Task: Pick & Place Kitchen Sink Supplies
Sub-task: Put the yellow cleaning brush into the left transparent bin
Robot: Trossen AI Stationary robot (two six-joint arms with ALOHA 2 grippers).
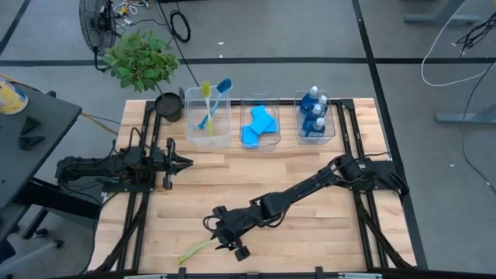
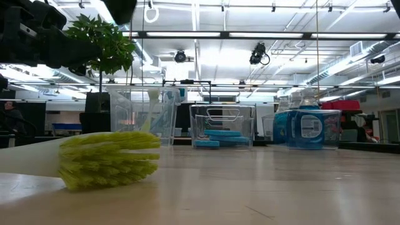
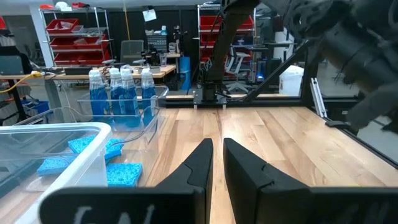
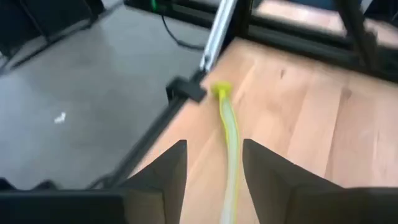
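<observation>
Right gripper (image 4: 211,171), fingers partly open above the thin handle of the long yellow-green plastic brush (image 4: 227,134) lying near the front left edge of the wooden table (image 4: 298,118), might let it slip off.

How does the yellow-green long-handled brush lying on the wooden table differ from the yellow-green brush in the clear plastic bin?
The yellow-green long-handled brush on the table lies flat near the front edge; the yellow-green brush in the clear plastic bin stands leaning. The first lies alone; the second shares its bin with a blue brush. Both share colour and long handles.
</observation>
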